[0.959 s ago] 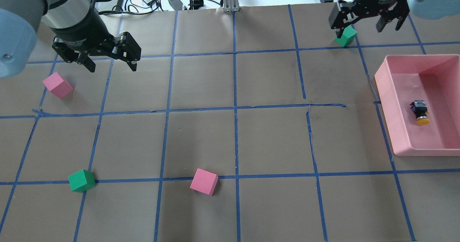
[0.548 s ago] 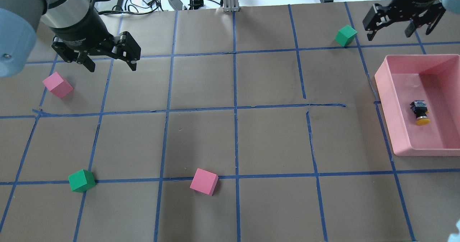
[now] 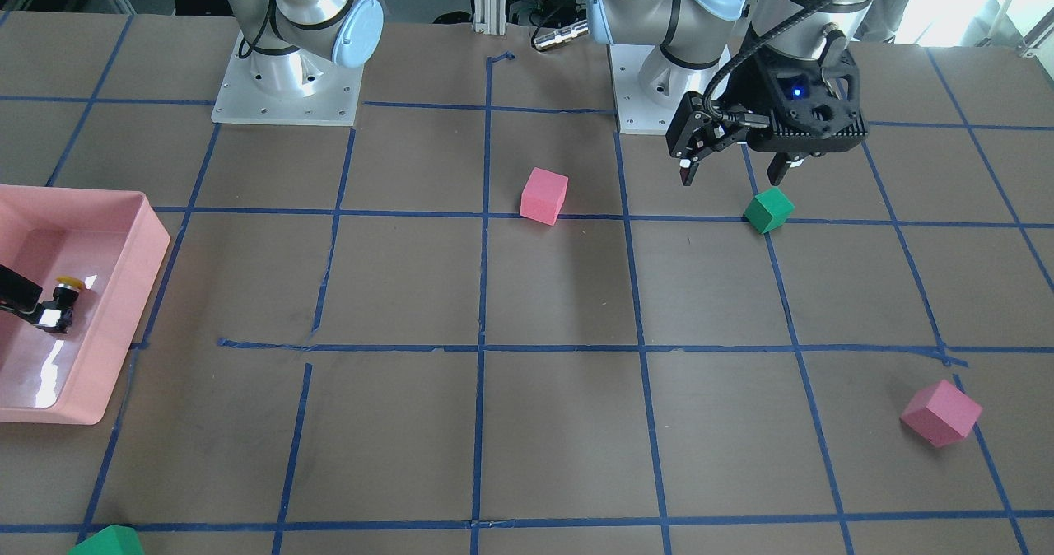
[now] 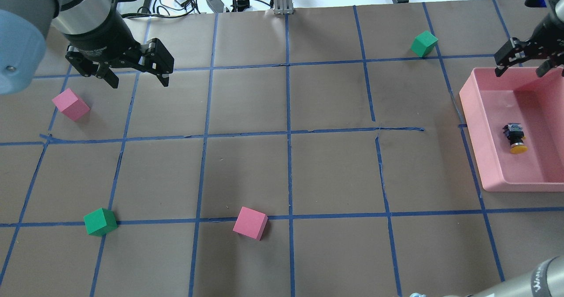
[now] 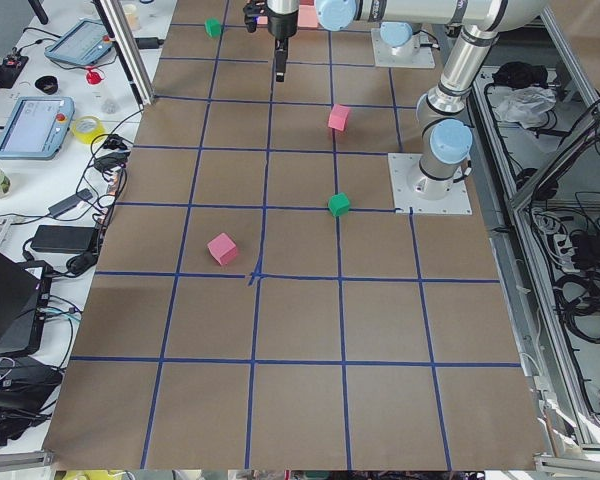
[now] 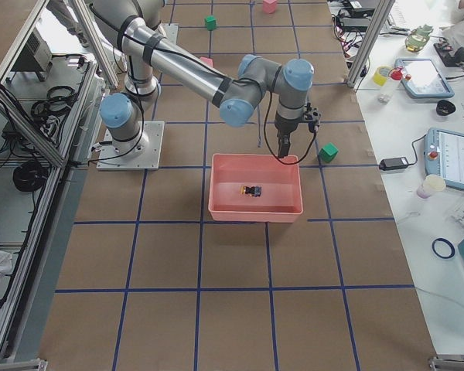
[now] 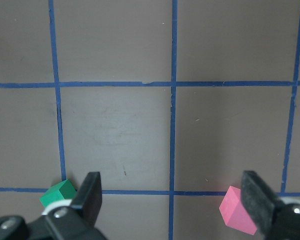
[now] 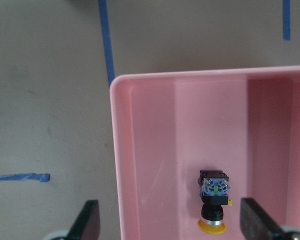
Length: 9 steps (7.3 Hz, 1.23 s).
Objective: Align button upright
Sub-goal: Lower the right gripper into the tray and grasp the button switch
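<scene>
You see the desk (image 4: 246, 169) steeply from above twice, once from behind the robot (image 3: 284, 77), once facing it; two end cameras look along it from farther off. Your wrist cameras sit close, aimed down; the right one shares the tray (image 8: 117, 150) and button (image 8: 214, 197) with the overhead.

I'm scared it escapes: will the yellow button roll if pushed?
Probably: the button lies on its side, and its cap and neck look round. Its squarish base may stop it. Standing up, it looks narrow, so likely tippy.
</scene>
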### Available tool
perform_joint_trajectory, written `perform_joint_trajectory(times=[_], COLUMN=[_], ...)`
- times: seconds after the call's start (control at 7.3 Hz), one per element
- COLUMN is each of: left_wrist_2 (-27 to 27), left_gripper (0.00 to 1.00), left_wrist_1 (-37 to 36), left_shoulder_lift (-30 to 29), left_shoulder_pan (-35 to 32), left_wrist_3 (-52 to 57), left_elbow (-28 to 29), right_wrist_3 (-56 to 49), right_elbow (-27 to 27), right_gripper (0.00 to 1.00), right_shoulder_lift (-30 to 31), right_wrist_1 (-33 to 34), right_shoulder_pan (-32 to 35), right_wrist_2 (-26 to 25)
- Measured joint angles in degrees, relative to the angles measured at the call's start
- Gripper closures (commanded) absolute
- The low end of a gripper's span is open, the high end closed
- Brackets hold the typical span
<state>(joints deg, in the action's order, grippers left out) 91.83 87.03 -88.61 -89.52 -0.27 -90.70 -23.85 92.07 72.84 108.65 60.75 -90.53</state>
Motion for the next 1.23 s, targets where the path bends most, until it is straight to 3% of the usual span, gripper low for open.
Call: perform_joint_trajectory(times=[0.68,1.23], left_wrist_2=[-1.1,-0.7], left_gripper=[0.00,0.00], left_wrist_1=[-0.4,-0.4], left_shoulder_lift=[-0.3,-0.1], left_shoulder_pan=[0.2,0.0], left_wrist_3=[0.1,0.0], left_elbow=[-0.1,-0.1], right_wrist_3=[-3.8,-7.3], right_elbow=[13.6,16.0], right_gripper=[0.00,0.00], right_shoulder_lift=[-2.6,-3.2], right_wrist_1=[16.0,17.2], right_shoulder_pan=[-5.3,-7.6], right_wrist_2=[-0.2,-0.2])
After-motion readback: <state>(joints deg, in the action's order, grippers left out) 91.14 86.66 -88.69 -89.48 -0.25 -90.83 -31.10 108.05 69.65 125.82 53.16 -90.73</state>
